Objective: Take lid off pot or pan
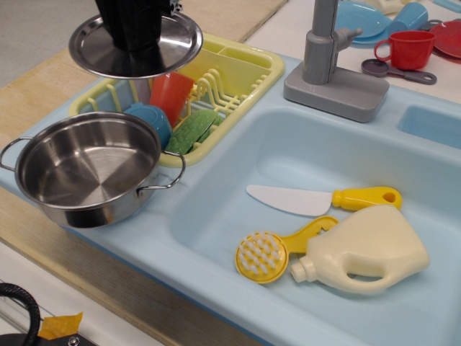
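The shiny steel pot (86, 171) with two wire loop handles sits open and empty at the left edge of the light-blue sink unit. The round steel lid (97, 49) hangs in the air above and behind the pot, over the yellow dish rack. My black gripper (138, 32) comes down from the top edge and is shut on the lid's centre; the knob is hidden by the fingers.
The yellow dish rack (248, 68) holds an orange cup (170, 94), a blue cup (150, 121) and a green item (190, 131). The sink basin holds a white knife (317, 200), a yellow brush (263, 256) and a cream jug (371, 251). A grey faucet (328, 68) stands behind.
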You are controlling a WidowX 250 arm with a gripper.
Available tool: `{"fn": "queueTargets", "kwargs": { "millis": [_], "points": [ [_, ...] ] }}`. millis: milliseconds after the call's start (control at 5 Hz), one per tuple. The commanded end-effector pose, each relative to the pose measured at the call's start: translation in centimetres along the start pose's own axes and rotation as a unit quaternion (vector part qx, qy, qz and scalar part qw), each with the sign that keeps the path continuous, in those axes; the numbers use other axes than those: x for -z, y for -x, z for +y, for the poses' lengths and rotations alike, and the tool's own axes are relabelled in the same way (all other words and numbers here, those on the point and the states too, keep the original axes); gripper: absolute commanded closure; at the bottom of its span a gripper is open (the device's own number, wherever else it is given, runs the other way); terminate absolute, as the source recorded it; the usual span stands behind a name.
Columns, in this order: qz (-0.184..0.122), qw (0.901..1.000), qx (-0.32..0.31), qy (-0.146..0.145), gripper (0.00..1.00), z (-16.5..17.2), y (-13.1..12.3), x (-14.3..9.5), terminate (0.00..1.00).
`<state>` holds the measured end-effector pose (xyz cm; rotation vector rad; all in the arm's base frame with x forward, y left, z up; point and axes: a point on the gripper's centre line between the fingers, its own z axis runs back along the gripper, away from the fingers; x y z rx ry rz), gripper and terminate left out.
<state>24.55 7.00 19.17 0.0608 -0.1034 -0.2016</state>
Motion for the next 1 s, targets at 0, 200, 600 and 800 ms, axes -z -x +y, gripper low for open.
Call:
{"fn": "queueTargets", "kwargs": {
  "millis": [0,200,600,800],
  "points": [
    [-0.034,0.9987,0.034,0.015,1.00,0.4,-2.7,1.6,0.00],
    [-0.020,0.9981,0.046,0.036,1.00,0.5,-3.3,3.4,0.00],
    [-0.021,0.9973,0.056,0.044,0.00,0.4,-3.4,4.2,0.00],
    [-0.015,0.9965,0.065,0.050,0.00,0.8,-2.7,4.2,1.00]
  ]
}}
